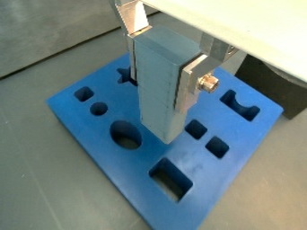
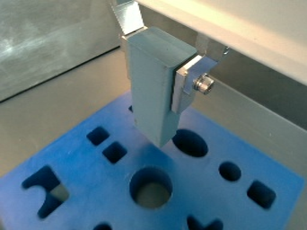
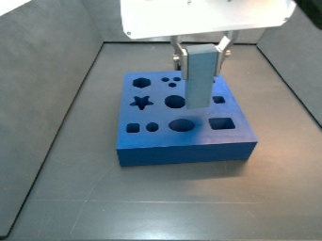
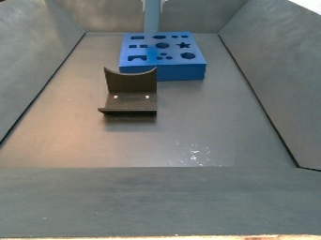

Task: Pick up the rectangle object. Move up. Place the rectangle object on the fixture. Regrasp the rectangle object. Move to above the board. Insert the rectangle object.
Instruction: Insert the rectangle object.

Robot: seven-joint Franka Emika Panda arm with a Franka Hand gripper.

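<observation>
Gripper [image 3: 201, 49], upper centre, clamps the smooth grey-blue rectangle object [image 3: 199, 79] upright above the bright blue board [image 3: 180, 120].

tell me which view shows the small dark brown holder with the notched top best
Only a side view fully shows the dark brown open-fronted fixture, standing empty on the floor in front of the bright blue board. The other views miss most or all of it, showing the gripper holding the upright grey-blue rectangle object over the board.

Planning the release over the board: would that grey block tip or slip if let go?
Held upright in the pincer above the board, the block looks tall and narrow, so it probably tips. Its smooth faces may slip. It seems rigid.
</observation>
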